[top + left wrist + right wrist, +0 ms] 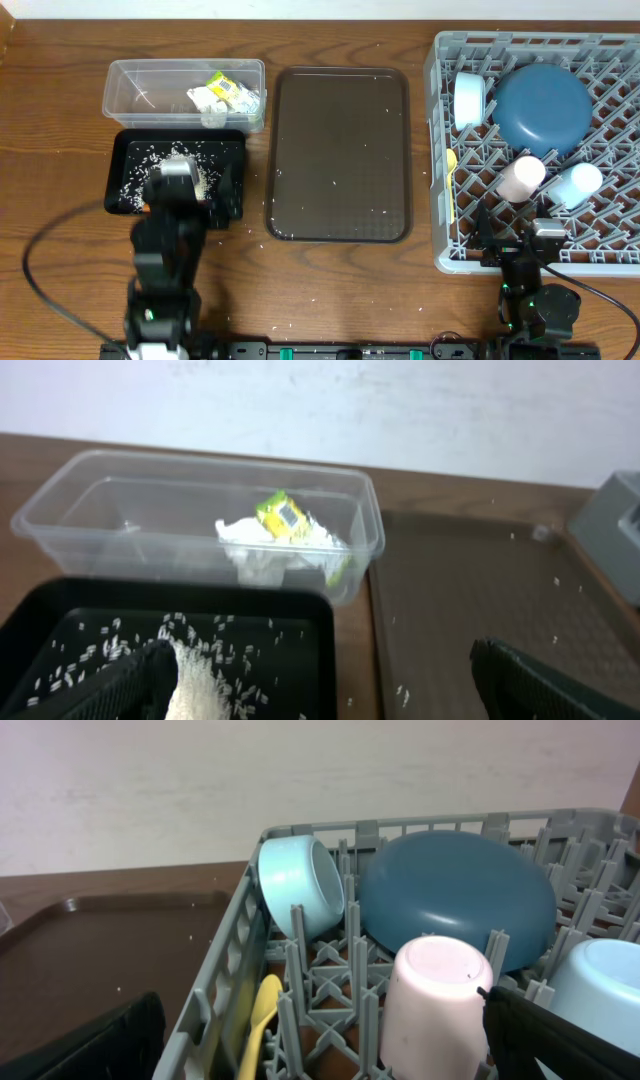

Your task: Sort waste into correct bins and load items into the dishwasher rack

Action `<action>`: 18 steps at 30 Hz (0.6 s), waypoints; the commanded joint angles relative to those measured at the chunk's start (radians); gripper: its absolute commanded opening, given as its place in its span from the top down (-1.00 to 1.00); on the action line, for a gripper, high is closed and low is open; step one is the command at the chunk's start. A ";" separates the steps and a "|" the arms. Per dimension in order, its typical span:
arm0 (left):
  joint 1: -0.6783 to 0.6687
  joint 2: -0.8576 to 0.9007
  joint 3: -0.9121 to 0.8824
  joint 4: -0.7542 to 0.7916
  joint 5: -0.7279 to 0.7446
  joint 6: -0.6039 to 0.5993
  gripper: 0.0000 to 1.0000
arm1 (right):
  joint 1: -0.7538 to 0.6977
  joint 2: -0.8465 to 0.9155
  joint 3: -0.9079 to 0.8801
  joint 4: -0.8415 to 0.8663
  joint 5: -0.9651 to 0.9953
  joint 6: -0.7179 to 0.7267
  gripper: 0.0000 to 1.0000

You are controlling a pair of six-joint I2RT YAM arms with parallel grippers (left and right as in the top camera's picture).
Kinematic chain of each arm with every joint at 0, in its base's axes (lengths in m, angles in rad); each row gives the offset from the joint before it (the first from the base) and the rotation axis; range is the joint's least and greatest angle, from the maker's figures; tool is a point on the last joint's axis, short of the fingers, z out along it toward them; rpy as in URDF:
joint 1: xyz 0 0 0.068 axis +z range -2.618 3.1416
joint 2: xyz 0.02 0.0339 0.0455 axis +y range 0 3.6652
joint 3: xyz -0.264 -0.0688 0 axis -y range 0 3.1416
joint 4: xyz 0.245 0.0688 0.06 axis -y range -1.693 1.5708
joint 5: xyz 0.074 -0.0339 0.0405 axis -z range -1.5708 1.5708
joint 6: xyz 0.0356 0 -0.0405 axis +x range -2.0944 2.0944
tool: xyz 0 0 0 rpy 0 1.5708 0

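Note:
The clear tub holds the white tissue and the yellow-green wrapper. The black tray holds rice. My left gripper is open and empty, high over the tray's right edge. The grey rack holds the blue bowl, white bowl, pink cup, light blue cup and yellow spoon. My right gripper is open and empty at the rack's near edge, by the pink cup. The orange piece is partly in view.
The brown serving tray lies between the bins and the rack, with stray rice grains on it. A few grains lie on the wooden table near its front left corner. A black cable loops at the front left.

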 commanded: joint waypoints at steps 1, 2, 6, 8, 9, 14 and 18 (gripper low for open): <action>0.003 -0.142 -0.113 0.038 0.004 0.031 -0.92 | -0.001 -0.006 -0.004 0.000 0.000 -0.005 -0.98; 0.002 -0.180 -0.140 0.041 -0.001 0.031 -0.92 | -0.001 -0.006 -0.004 0.000 0.000 -0.005 -0.99; 0.003 -0.330 -0.230 0.043 -0.014 0.031 -0.92 | -0.001 -0.006 -0.004 0.000 0.000 -0.005 -0.99; 0.003 -0.386 -0.264 0.045 -0.020 0.031 -0.92 | -0.001 -0.006 -0.004 0.000 0.000 -0.005 -0.99; 0.003 -0.412 -0.278 0.044 -0.021 0.031 -0.92 | -0.001 -0.006 -0.004 0.000 0.000 -0.005 -0.99; 0.003 -0.496 -0.340 0.045 -0.021 0.031 -0.92 | -0.001 -0.006 -0.004 0.000 0.000 -0.005 -0.98; 0.002 -0.546 -0.347 -0.029 -0.020 0.036 -0.92 | -0.001 -0.006 -0.004 0.000 0.000 -0.005 -0.98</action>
